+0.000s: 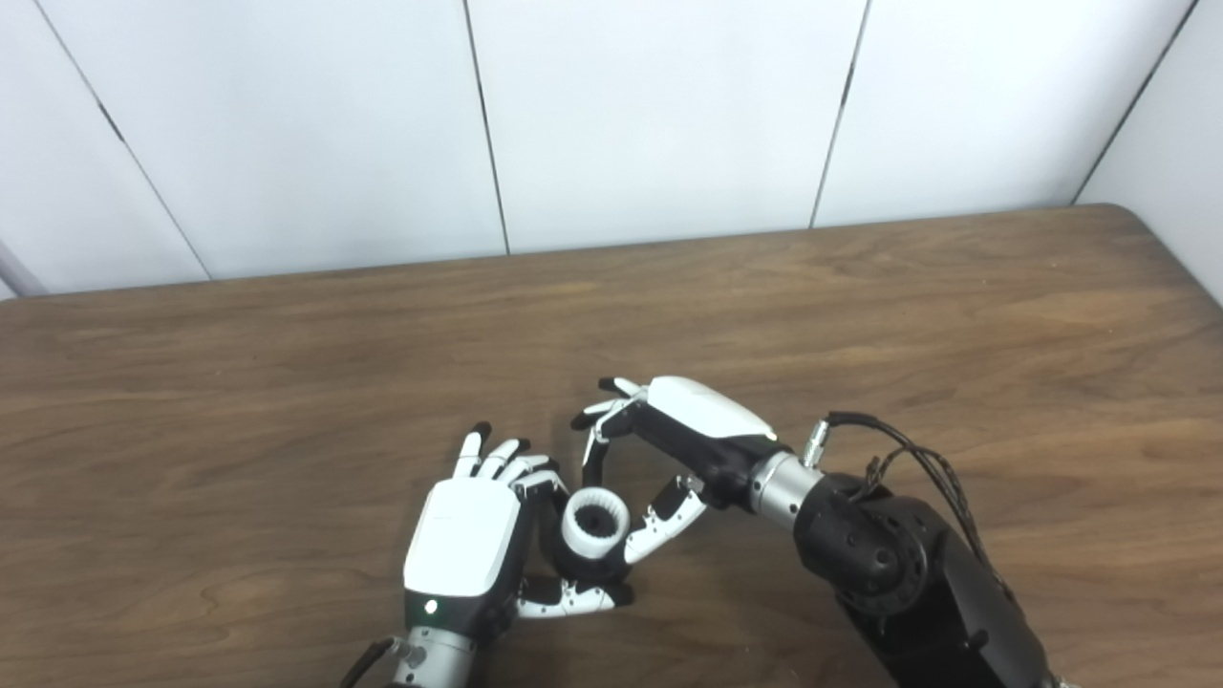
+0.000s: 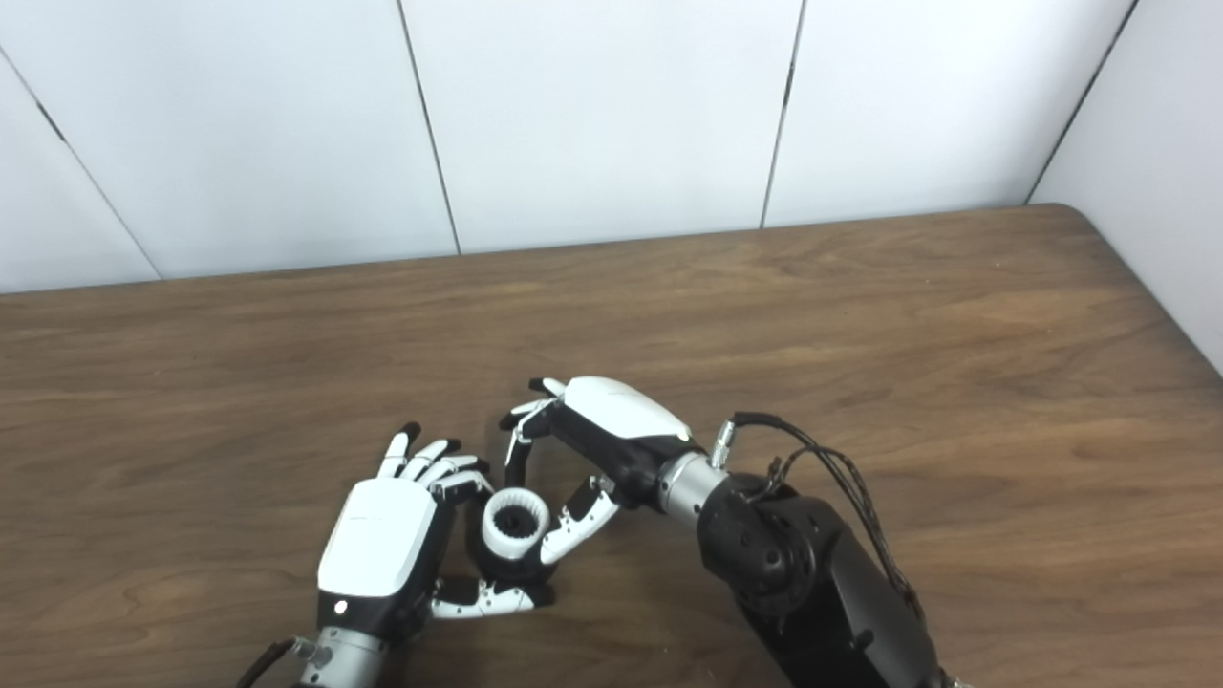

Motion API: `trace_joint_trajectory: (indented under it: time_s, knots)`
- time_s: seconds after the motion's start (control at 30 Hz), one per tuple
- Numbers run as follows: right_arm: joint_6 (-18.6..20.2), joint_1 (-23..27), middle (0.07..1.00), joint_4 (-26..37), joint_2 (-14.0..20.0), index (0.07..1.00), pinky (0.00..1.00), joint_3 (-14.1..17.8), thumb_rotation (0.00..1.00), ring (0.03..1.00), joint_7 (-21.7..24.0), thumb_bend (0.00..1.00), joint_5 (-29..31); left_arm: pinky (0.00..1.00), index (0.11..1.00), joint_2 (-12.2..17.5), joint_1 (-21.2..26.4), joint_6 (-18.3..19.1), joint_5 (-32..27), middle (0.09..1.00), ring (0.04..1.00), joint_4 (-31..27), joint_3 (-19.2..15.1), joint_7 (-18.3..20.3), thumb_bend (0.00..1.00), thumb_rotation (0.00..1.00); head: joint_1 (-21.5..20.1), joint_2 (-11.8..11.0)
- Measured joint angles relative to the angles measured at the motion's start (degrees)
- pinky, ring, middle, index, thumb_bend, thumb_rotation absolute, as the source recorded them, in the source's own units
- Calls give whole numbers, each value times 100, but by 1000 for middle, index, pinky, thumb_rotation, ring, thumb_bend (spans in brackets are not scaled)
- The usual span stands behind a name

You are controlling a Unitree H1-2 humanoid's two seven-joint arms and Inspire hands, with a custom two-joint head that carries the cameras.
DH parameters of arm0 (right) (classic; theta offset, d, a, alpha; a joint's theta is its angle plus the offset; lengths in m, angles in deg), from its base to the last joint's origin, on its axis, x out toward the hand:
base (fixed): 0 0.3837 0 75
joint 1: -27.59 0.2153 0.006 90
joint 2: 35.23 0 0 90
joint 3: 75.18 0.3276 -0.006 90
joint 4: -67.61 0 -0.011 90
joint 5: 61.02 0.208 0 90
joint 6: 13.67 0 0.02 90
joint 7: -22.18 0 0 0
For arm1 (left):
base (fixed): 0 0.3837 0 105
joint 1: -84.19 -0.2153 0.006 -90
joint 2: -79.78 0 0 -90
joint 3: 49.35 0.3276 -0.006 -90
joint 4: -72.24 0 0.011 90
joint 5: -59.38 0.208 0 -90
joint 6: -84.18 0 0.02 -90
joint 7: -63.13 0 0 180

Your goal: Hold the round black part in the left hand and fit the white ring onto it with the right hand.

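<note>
Both views are bright and evenly lit, the light diffuse and seemingly from overhead. The white wall panels (image 1: 659,115) look flat and slightly washed out. The bench (image 1: 287,363) carries a soft sheen towards its far right corner. Shadows are faint and short beneath the left hand (image 1: 463,545) and right hand (image 1: 683,430). Focus is slightly soft overall, with the far bench edge bowing gently.
</note>
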Motion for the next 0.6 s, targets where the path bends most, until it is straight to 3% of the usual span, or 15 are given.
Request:
trace_joint_trajectory:
  time_s: [0.6]
  knots:
    - [-54,0,848,-1,20,488,1000,-41,145,992,-1,525,-23,1000,484,-20,5,38,-2,752,866,6,27,-8,525,59,-9,26]
